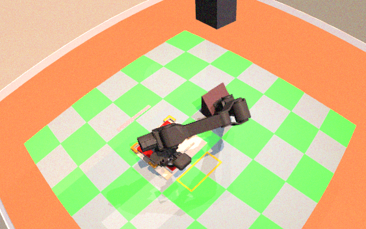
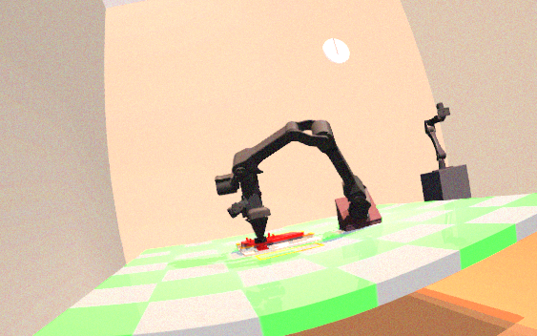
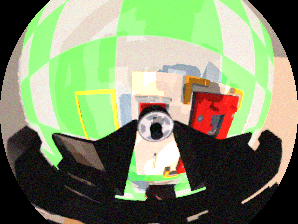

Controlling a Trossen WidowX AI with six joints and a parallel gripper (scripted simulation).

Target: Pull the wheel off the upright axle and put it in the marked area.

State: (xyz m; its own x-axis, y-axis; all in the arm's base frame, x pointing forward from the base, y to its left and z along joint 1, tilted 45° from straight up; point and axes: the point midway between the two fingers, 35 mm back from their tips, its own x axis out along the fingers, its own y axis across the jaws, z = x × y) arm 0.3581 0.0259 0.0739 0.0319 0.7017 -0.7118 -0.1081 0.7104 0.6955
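Evidently the gripper (image 3: 154,137) is clamped on the wheel (image 3: 154,127), which sits on its upright axle at the white board's (image 1: 192,146) near end, beside the red plate (image 3: 214,112). Small, rigid and probably light, the wheel looks best held across its rim and drawn straight up — a tilt could bind it. Only the wrist view shows this hold; the top view hides the wheel under the arm but shows the yellow marked area (image 1: 218,161) just beside.
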